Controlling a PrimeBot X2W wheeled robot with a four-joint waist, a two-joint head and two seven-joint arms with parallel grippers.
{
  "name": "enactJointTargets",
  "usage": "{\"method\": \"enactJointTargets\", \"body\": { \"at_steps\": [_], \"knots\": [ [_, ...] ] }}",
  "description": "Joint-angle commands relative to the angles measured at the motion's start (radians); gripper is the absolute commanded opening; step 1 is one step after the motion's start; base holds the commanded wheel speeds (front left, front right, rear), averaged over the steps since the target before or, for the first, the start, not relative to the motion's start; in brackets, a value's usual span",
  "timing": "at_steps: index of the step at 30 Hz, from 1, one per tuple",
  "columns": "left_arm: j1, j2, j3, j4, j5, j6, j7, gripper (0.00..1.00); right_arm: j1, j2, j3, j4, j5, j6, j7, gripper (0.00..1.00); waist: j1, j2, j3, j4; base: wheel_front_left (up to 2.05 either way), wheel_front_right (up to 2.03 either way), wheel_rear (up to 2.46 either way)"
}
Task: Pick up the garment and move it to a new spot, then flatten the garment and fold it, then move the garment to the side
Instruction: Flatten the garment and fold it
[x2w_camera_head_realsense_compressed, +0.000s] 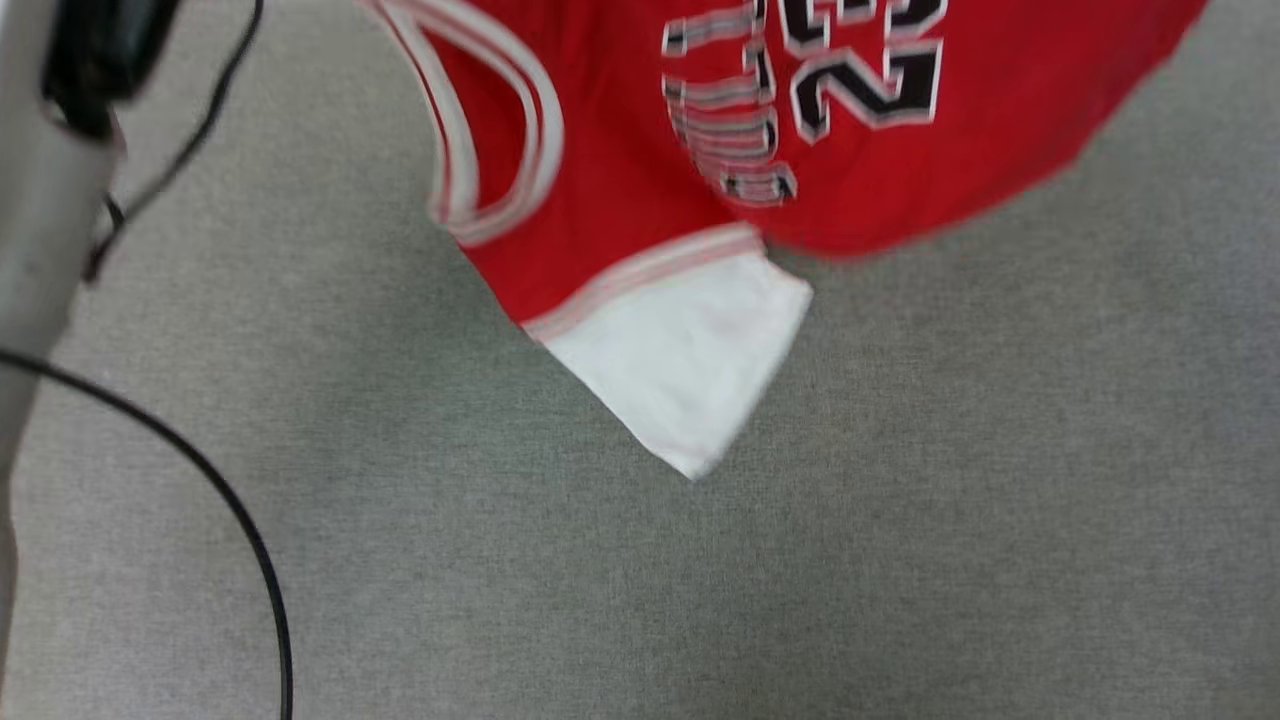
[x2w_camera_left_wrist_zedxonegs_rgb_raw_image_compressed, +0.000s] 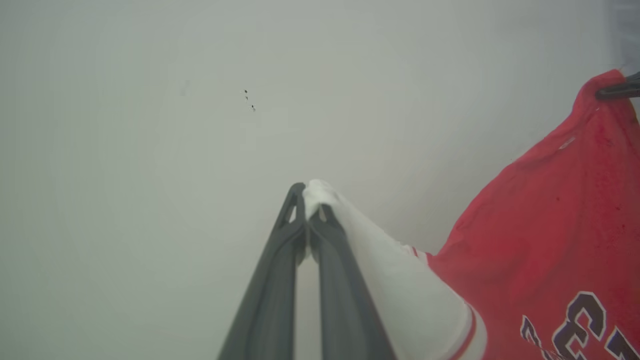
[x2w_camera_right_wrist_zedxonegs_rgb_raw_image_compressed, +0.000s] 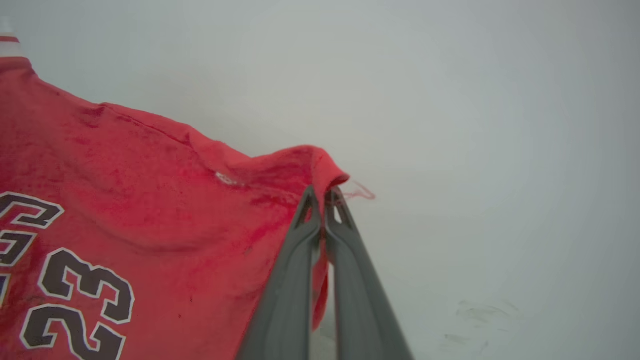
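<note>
Head view, blurred, looks down on one garment, a red jersey shirt at the top centre, above a grey cloth surface. One white sleeve points toward the bottom of the view, and black, white-edged numerals mark the red cloth. At the left edge are one pale forearm and two dark cables. The two wrist views add the grips. Left wrist view shows the left gripper with its two fingers pressed together on the tip of a white sleeve, red cloth hanging off to the right; at that view's upper right, the right gripper pinches a red corner. Right wrist view shows the right gripper clamped on that red corner, one loose thread trailing beside it, and the numerals read 23. So the one shirt hangs between two closed grippers.
</note>
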Motion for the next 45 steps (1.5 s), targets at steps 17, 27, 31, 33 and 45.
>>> {"method": "enactJointTargets", "body": {
  "at_steps": [17, 27, 31, 33, 45],
  "knots": [
    [-0.631, -0.108, -0.01, 0.42, 0.074, -0.065, -0.096, 0.0, -0.559, 0.167, 0.011, 0.31, -0.168, -0.001, -0.092, 0.0, -0.0001, 0.0, 0.231, -0.005, 0.0, 0.0, 0.0],
    [-0.7, -0.136, -0.067, 0.583, 0.056, -0.076, -0.171, 0.0, -0.613, 0.223, 0.121, 0.47, -0.148, -0.001, -0.164, 0.0, -0.0001, 0.0, 0.287, 0.01, 0.0, 0.0, 0.0],
    [-0.623, -0.141, -0.098, 0.626, 0.034, -0.078, -0.199, 0.0, -0.556, 0.224, 0.176, 0.514, -0.117, -0.001, -0.197, 0.0, -0.0001, 0.0, 0.28, 0.013, 0.0, 0.0, 0.0],
    [-0.578, -0.136, -0.119, 0.628, 0.014, -0.078, -0.21, 0.0, -0.523, 0.23, 0.201, 0.527, -0.097, -0.001, -0.212, 0.0, -0.0001, 0.0, 0.269, 0.01, 0.0, 0.0, 0.0],
    [-0.16, -0.077, -0.202, 0.534, -0.073, -0.079, -0.228, 0.0, -0.198, 0.246, 0.358, 0.582, 0.059, -0.001, -0.288, 0.0, -0.0001, 0.0, 0.139, 0.001, 0.0, 0.0, 0.0]
  ]
}}
